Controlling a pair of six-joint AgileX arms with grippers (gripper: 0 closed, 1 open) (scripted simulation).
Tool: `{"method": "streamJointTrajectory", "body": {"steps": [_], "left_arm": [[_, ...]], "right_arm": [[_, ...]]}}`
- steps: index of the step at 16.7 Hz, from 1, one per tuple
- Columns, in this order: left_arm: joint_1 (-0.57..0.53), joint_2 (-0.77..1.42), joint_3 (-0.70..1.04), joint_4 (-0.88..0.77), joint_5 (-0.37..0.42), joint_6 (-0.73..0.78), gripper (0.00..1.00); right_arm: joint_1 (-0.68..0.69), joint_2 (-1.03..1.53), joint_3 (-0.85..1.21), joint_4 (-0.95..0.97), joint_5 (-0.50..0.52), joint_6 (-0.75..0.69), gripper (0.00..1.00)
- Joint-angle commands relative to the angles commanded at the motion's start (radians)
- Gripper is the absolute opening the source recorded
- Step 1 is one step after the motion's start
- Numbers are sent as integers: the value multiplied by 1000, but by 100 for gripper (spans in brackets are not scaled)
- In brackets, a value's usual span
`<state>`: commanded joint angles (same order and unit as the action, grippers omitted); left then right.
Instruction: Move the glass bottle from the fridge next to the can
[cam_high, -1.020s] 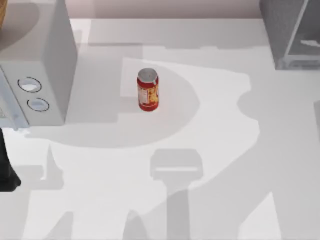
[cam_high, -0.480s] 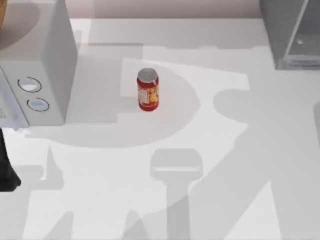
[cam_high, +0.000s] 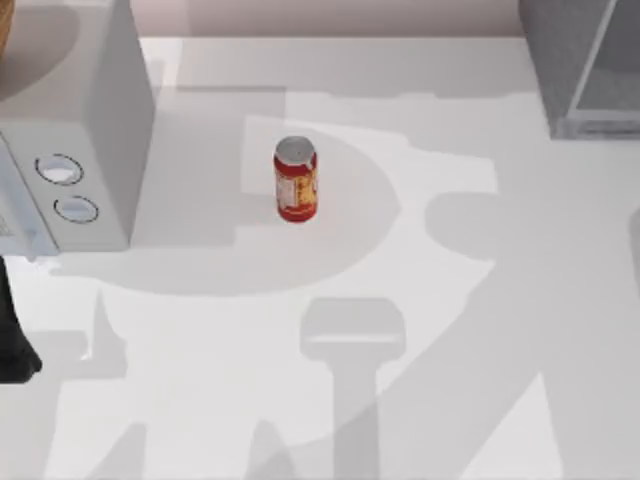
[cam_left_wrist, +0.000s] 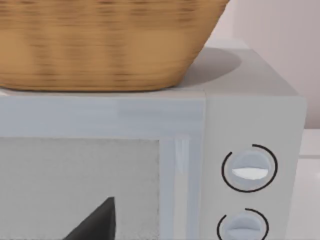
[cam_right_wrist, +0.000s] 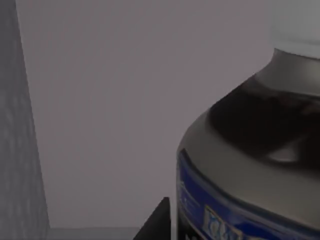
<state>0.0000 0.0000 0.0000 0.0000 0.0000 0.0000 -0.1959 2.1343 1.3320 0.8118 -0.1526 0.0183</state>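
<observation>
Inside the grey boxy fridge (cam_high: 580, 70) at the counter's (cam_high: 420, 330) far right corner, the tall brown glass bottle (cam_right_wrist: 250, 165) with its blue label band fills the right wrist view at very close range; whether the right end effector is spread or pinching it, I cannot tell. Centre on the body below the shoulder and close gently. Count: one bottle, one small red can (cam_high: 296, 180), one white two-dial box (cam_high: 70, 130), one wicker basket (cam_left_wrist: 100, 45).
</observation>
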Motion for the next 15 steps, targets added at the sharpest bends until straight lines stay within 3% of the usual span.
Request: {"method": "streamJointTrajectory", "body": {"steps": [9,15], "left_arm": [[0,0,0,0,0,0,100],[0,0,0,0,0,0,100]], "right_arm": [[-48,-326,-524,169,-58,2,0],[-55,-373,-579,195,-67,2,0]]}}
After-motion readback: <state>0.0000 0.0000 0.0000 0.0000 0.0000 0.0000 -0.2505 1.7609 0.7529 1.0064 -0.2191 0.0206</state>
